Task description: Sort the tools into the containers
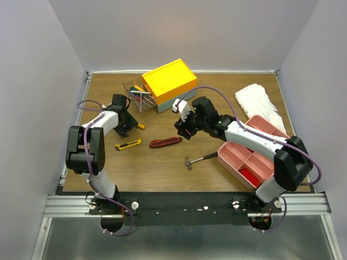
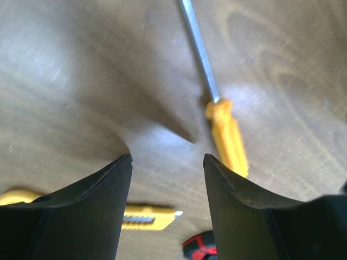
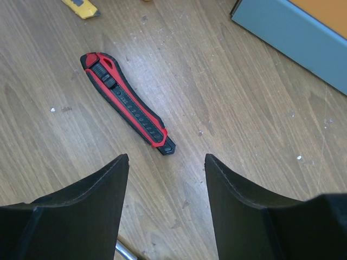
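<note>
The yellow-topped container (image 1: 169, 80) stands at the back centre, with a clear drawer (image 1: 138, 96) pulled out at its left holding several tools. My left gripper (image 1: 124, 125) is open and empty just above the table, beside an orange-handled screwdriver (image 2: 227, 135). A yellow utility knife (image 1: 128, 144) and a red utility knife (image 1: 165, 142) lie in the middle. My right gripper (image 1: 183, 129) is open and empty above the red knife (image 3: 127, 103). A black-handled mini hammer (image 1: 199, 159) lies near the front. The yellow knife (image 2: 143, 218) also shows in the left wrist view.
A pink compartment tray (image 1: 250, 154) with a red item inside sits at the right. A white cloth (image 1: 260, 102) lies at the back right. The container's grey base (image 3: 293, 38) shows in the right wrist view.
</note>
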Motion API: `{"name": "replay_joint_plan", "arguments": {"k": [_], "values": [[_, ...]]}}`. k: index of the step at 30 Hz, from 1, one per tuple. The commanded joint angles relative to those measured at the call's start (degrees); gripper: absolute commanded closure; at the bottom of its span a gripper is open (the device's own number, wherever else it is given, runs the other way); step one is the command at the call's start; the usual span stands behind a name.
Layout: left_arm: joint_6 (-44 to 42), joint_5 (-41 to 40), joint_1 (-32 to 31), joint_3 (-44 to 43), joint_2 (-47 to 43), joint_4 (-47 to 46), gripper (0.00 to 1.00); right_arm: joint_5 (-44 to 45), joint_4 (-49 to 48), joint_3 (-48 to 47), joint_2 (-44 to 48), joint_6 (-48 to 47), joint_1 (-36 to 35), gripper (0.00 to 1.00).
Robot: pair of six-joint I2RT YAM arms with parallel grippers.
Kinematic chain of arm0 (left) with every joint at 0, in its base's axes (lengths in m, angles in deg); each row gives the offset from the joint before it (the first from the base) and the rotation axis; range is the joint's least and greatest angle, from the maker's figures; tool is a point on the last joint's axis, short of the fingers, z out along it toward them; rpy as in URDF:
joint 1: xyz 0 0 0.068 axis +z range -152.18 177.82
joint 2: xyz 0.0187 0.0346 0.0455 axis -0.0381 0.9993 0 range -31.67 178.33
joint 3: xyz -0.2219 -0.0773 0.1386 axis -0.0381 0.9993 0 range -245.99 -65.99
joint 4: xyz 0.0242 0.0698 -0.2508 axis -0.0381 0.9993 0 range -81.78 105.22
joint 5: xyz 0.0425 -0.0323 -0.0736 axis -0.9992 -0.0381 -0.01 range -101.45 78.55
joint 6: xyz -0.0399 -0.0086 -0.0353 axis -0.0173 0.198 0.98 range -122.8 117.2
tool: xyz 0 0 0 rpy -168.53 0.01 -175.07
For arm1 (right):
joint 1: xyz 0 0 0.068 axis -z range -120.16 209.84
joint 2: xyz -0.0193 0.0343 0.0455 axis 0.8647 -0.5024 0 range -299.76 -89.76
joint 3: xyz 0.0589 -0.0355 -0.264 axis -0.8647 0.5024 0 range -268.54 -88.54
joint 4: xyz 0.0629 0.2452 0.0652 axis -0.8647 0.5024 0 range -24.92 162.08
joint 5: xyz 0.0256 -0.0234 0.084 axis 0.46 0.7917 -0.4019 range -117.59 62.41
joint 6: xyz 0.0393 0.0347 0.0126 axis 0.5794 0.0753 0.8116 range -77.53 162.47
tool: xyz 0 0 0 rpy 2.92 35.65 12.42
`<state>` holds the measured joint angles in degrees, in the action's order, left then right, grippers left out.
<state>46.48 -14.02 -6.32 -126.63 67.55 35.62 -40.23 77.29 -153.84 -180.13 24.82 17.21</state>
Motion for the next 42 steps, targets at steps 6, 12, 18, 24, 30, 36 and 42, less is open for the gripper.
{"name": "replay_joint_plan", "arguments": {"k": [6, 12, 18, 24, 30, 36, 42], "values": [[1.9, 1.5, -4.7, 2.8, -3.6, 2.5, 0.29, 0.7, -0.1, -0.6, 1.1, -0.2, 0.4, 0.34], [4.0, 0.5, -5.3, -1.5, 0.4, 2.1, 0.25, 0.5, 0.3, 0.8, 2.1, -0.4, 0.7, 0.34], [7.6, 5.0, -6.2, -0.7, 1.2, -1.8, 0.25, 0.5, -0.2, 2.5, 3.0, -0.4, 1.2, 0.34], [9.7, 1.0, -6.4, -0.5, 2.6, 1.2, 0.21, 0.2, 0.2, 1.8, 1.5, -0.5, 1.6, 0.34], [10.4, -8.0, -6.2, -2.6, 3.9, 8.8, 0.21, 0.1, 0.5, -0.5, -0.6, -0.3, 1.8, 0.34], [8.2, -9.8, -5.8, -2.5, 4.7, 11.7, 0.23, -0.4, 1.9, -2.5, -2.6, 1.0, 2.1, 0.34], [7.0, -10.9, -4.7, -1.8, 4.3, 11.7, 0.23, -0.5, 2.1, -2.4, -2.9, 1.0, 2.2, 0.34]]}}
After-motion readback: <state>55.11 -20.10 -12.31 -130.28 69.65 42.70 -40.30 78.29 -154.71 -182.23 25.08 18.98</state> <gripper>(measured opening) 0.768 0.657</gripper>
